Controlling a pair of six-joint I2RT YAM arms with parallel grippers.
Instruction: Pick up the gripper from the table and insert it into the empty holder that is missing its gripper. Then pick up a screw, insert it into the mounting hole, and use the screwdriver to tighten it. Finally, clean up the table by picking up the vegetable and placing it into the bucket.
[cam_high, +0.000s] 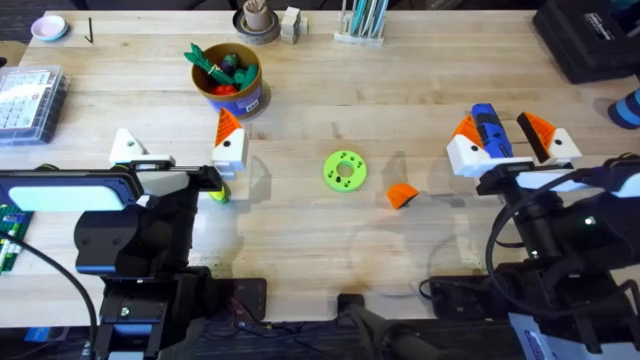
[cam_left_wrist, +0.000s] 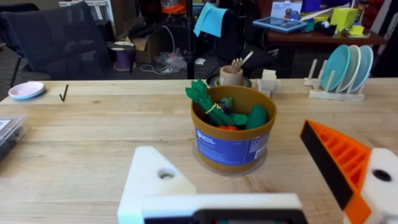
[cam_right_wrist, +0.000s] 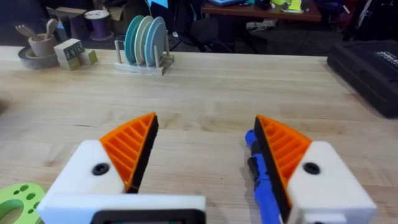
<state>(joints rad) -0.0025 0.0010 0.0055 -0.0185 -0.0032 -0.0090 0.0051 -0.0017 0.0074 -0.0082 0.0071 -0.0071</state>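
Observation:
The orange gripper (cam_high: 401, 196) lies on the table (cam_high: 300, 230), right of a lime-green disc (cam_high: 345, 170). My left gripper (cam_high: 178, 145) (cam_left_wrist: 227, 143) is open; one finger is the bare white holder (cam_high: 128, 147) (cam_left_wrist: 155, 180), the other carries an orange tip. Beyond it stands the bucket (cam_high: 228, 80) (cam_left_wrist: 233, 134), holding green and red toy vegetables. The small yellow vegetable (cam_high: 218, 193) peeks out beside the left arm. My right gripper (cam_high: 500, 128) (cam_right_wrist: 205, 119) is open over the blue screwdriver (cam_high: 488, 130) (cam_right_wrist: 261, 180), which lies between its fingers. Black screws are in view in the fingers of my right gripper.
A clear parts box (cam_high: 28, 100) sits at the left edge, with a pink dish (cam_high: 48, 27) behind it. A cup of sticks (cam_high: 257, 18) and a plate rack (cam_high: 360, 22) line the far edge. A black case (cam_high: 590, 40) fills the far right corner.

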